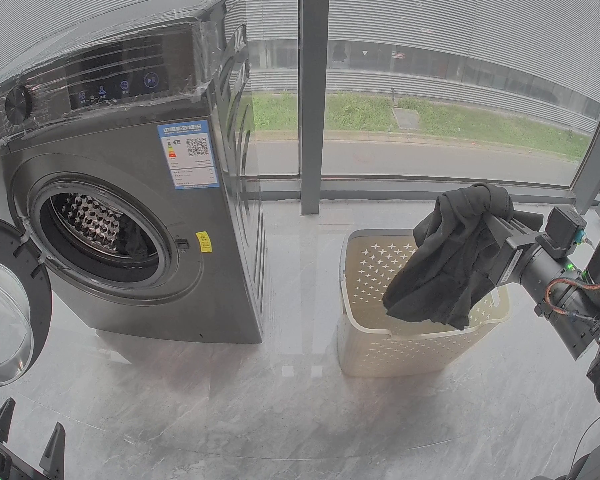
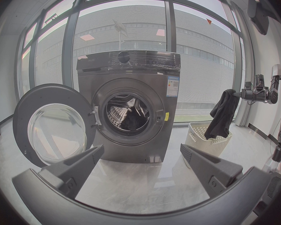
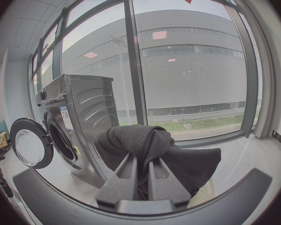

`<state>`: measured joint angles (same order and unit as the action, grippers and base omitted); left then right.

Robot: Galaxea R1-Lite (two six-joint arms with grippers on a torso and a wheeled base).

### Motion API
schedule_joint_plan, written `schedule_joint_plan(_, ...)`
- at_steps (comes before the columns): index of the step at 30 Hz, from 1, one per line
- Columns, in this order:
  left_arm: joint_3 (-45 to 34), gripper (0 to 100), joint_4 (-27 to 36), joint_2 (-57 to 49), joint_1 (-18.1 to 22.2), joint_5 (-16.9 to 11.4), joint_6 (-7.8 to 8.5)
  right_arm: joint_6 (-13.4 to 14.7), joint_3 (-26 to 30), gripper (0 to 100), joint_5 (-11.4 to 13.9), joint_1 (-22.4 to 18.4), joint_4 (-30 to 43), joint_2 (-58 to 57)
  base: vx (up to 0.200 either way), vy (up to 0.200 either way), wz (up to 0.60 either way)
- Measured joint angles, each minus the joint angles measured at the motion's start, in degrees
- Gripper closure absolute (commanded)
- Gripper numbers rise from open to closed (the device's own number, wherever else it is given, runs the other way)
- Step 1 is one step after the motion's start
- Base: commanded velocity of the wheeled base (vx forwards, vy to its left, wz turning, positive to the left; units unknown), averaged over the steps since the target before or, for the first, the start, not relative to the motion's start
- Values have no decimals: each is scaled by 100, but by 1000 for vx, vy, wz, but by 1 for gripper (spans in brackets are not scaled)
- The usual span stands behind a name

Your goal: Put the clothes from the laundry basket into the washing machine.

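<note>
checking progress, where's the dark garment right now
In the head view the dark garment hangs at right from the right end effector, above the laundry basket, right of the washing machine.

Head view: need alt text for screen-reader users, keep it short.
The right gripper holds a dark garment up over a cream laundry basket on a pale floor by a window. To the left stands a grey front-loading washing machine with its round door swung open; the left gripper sits open, low in the near left corner.

Dark limp garment (image 1: 447, 268) over the cream laundry basket (image 1: 393, 351), near open-doored grey washing machine (image 1: 210, 281).
</note>
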<state>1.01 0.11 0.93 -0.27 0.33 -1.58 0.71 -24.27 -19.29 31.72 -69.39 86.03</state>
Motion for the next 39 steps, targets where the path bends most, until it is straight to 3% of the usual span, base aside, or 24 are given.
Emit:
schedule_joint_plan(30,0,0,0,0,0,-1,-22,77,-23,100,84,638,-278,22,0,200,0)
schedule_joint_plan(39,0,0,-1,0,0,0,-22,77,-21,100,84,642,-278,55,-67,0,0)
